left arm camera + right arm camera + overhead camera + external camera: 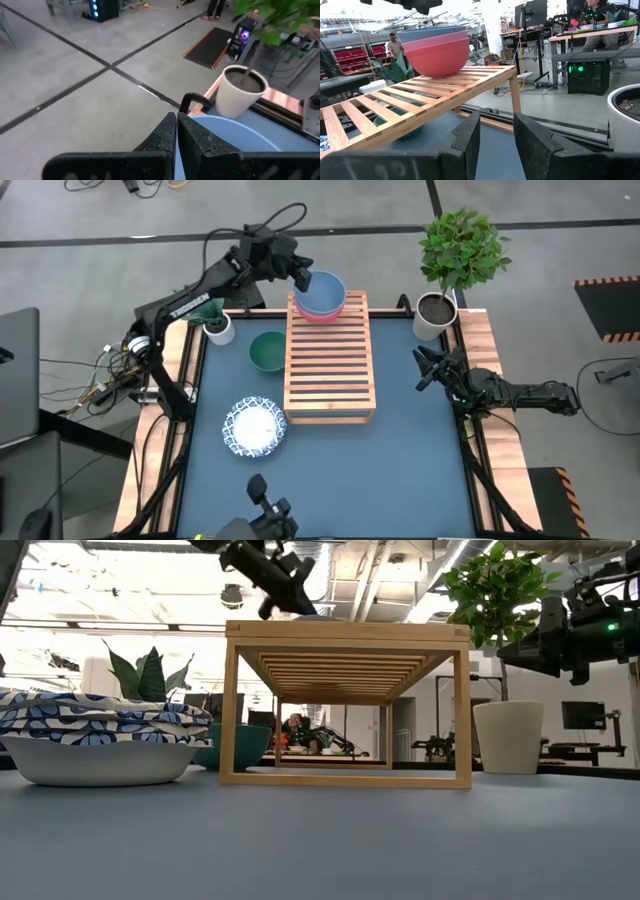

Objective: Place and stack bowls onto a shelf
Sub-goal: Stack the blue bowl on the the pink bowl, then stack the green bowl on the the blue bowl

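A blue bowl [325, 288] sits nested in the pink bowl [322, 316] at the far end of the light-wood slatted shelf [330, 365]; both also show in the right wrist view, blue [432, 32] above pink [440, 55]. My left gripper [303, 278] is shut and empty just above the blue bowl at its far left side. The teal-green bowl [267, 351] stands on the table just left of the shelf. The blue-and-white patterned bowls [255, 426] stand stacked near the table's left front. My right gripper [422, 370] is open and empty at the table's right edge. My left gripper holds nothing between its two fingers, above the bowl's far left side. Both fingers are above the bowl. The fingers slant down from the table's left. The bowl sits level in the pink bowl on the shelf.
A white pot with a leafy plant [436, 315] stands at the table's far right corner, close to the shelf. A smaller white pot with a spiky plant [218, 328] stands at the far left. Bare blue tabletop [400, 470] lies in front of the shelf.
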